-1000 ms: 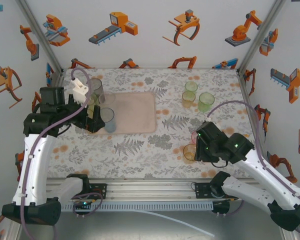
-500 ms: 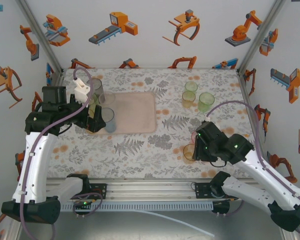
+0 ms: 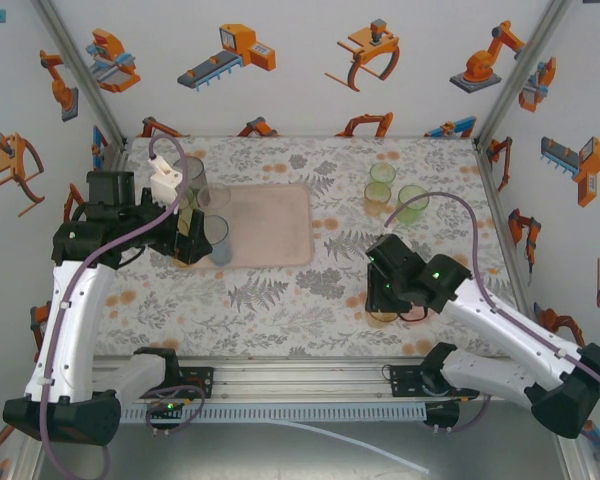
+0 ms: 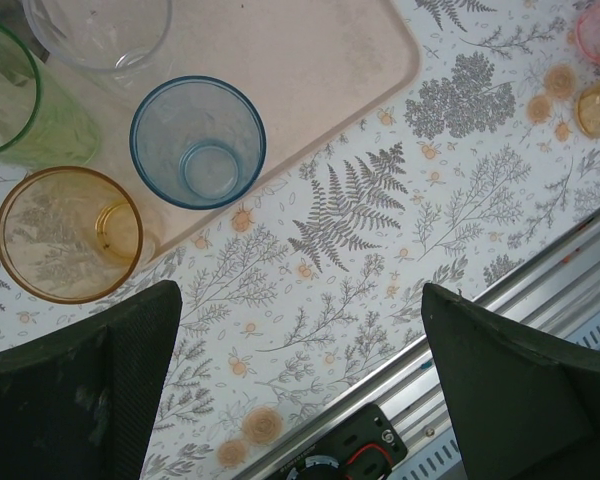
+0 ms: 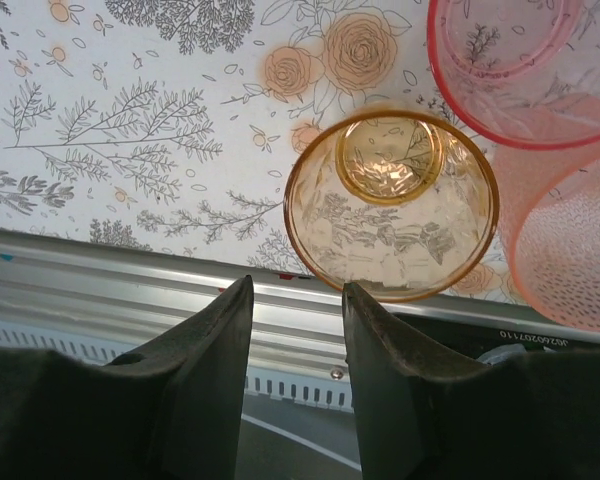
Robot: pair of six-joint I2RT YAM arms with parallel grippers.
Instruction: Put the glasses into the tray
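Observation:
The pale pink tray (image 3: 265, 225) lies left of centre on the table. A blue glass (image 4: 197, 142) stands on the tray (image 4: 310, 60), with a clear glass (image 4: 98, 30) behind it and a green glass (image 4: 10, 95) at the left. An amber glass (image 4: 68, 234) stands at the tray's edge. My left gripper (image 4: 300, 380) hangs open beside the blue glass (image 3: 218, 240), holding nothing. My right gripper (image 5: 295, 300) is open just short of another amber glass (image 5: 392, 205), its right fingertip at the near rim. Two pink glasses (image 5: 510, 70) stand beside that one.
Two green glasses (image 3: 412, 203) and an amber one (image 3: 377, 197) stand at the back right. A tall grey glass (image 3: 190, 175) stands at the tray's far left corner. The metal rail (image 5: 180, 280) at the table's near edge runs just beyond the right fingers.
The right arm has swung left and forward, so its gripper now sits over the amber glass near the front edge. The left arm has barely shifted.

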